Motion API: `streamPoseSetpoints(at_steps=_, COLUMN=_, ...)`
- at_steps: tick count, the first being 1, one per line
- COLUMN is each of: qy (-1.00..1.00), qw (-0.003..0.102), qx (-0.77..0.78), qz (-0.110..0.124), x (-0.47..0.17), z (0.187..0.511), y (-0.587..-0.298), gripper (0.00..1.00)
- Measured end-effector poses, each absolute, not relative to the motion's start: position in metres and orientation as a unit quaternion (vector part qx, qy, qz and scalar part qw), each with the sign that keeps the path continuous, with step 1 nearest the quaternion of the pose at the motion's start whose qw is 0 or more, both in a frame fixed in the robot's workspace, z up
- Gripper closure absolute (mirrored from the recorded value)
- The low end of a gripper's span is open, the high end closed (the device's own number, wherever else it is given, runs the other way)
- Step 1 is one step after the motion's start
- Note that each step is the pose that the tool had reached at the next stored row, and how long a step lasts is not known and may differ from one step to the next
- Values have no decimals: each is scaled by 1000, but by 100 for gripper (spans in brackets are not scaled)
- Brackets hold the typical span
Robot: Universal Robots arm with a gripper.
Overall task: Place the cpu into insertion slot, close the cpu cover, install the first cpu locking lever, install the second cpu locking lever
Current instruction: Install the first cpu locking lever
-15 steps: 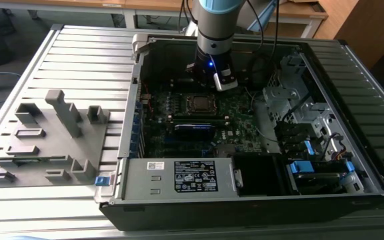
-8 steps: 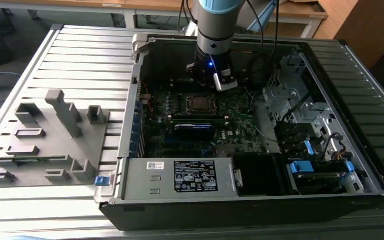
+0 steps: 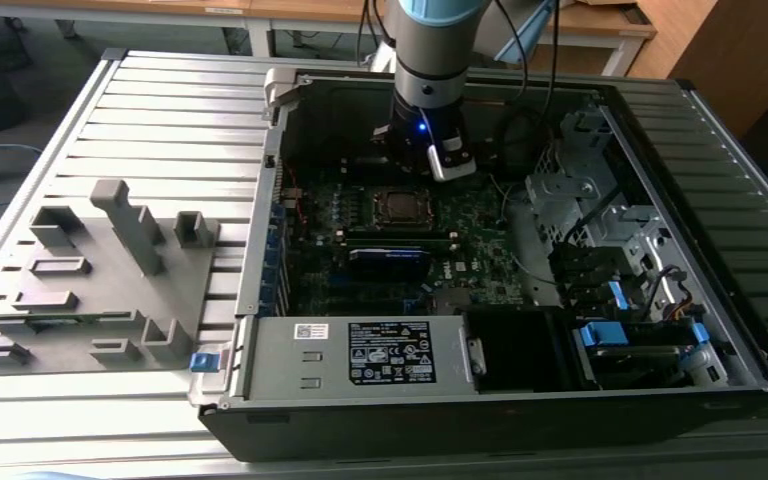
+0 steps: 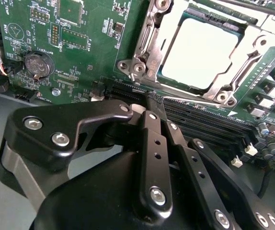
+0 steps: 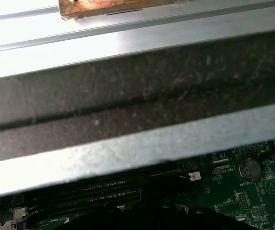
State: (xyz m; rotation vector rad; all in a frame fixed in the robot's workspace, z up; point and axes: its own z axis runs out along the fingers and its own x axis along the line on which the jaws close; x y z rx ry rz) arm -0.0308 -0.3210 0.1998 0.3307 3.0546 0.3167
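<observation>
The cpu (image 4: 200,52) lies flat in the insertion slot (image 3: 398,205). Its pale metal top shows through the cut-out of the cpu cover (image 4: 168,28), which appears folded down over it. I judge the chip seated and the cover down so that its frame can press on the chip's edges.

1 open computer case (image 3: 257,250) encloses that slot, laid on its side, likely so the arm can reach in from above. 1 green motherboard (image 4: 80,52) carries the slot. A bank of long black memory slots (image 4: 209,124) runs just beside it, too foreshortened to count. 1 gripper (image 4: 153,101) hangs over those memory slots, near the insertion slot. Its jaws are pressed together with nothing between them, probably to make a slim tip for pushing.

2 thin lever rods (image 4: 149,36) flank the cover, 1 on each side; I cannot tell whether either is latched. 1 coin battery (image 4: 38,64) sits well apart from the insertion slot.
</observation>
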Motion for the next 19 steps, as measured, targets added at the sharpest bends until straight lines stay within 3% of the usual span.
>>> streamPoseSetpoints(at_steps=19, qy=988, qw=31, qx=109, qz=101, x=-34, z=200, y=-319, gripper=89)
